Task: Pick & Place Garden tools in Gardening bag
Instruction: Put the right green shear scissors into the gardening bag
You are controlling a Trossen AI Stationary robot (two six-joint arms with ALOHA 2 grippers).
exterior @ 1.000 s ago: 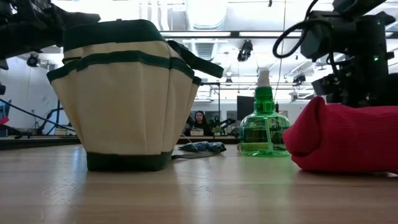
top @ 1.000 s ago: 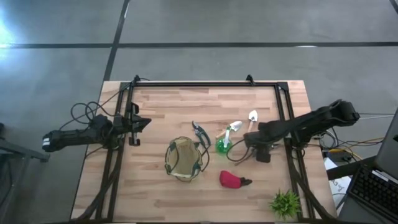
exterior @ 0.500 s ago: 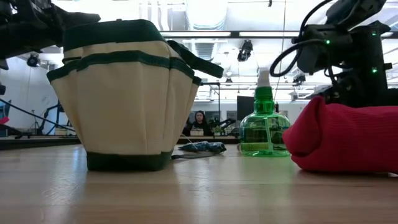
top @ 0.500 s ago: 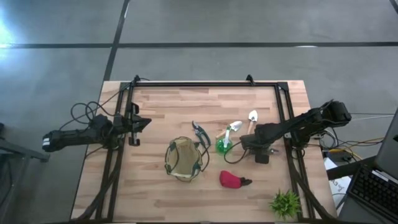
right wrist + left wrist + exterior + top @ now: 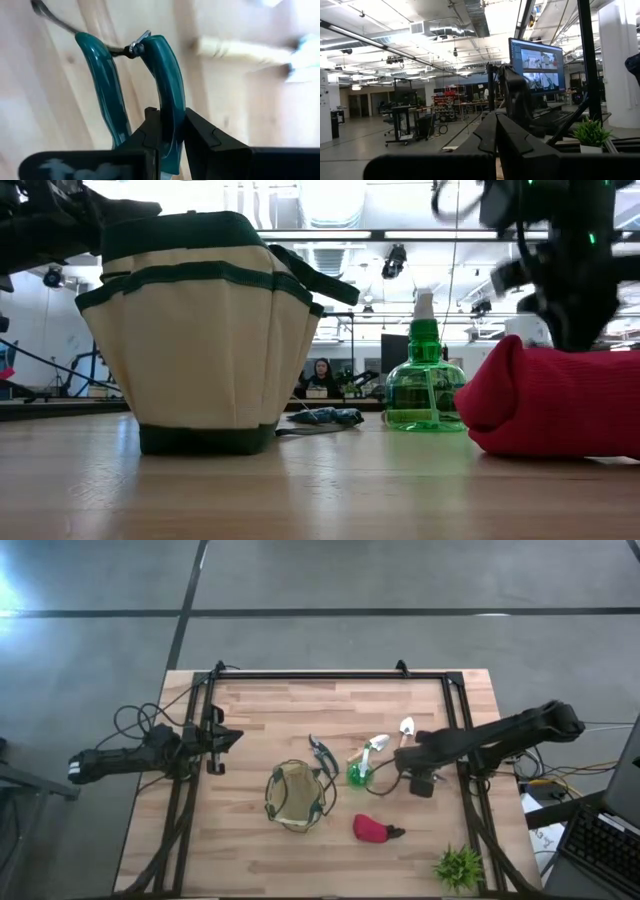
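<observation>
The right tool (image 5: 167,131) is clenched on one teal handle of a two-handled thin dark tool (image 5: 165,95) — its fingers (image 5: 205,135) pinch the handle, which runs straight out ahead of the wrist, the second handle bowing away beside it. Gripping a single handle rather than both looks like a way to fit the narrow span between the fingers. From above, the right tool (image 5: 398,764) sits over the right half of the worktop (image 5: 260,710), just beside the green spray bottle (image 5: 358,775); whether the thin tool is already off the wood I cannot tell.

The gardening bag (image 5: 296,796) stands upright near the middle of the worktop with its mouth open upward, so a tool can be dropped in from above. Between the right tool and the bag stand the spray bottle and, close to the bag's rim, the dark shears (image 5: 321,754) — a direct path would probably need to pass over both. The green-and-white trowel (image 5: 372,747) and the wooden-handled pale trowel (image 5: 405,730) lie just beyond the bottle, the red-and-black piece (image 5: 374,830) nearer the front edge, and the leafy plant (image 5: 459,866) at the right front corner.

The left tool (image 5: 228,737) waits clenched and empty at the left edge, well apart from the bag.
</observation>
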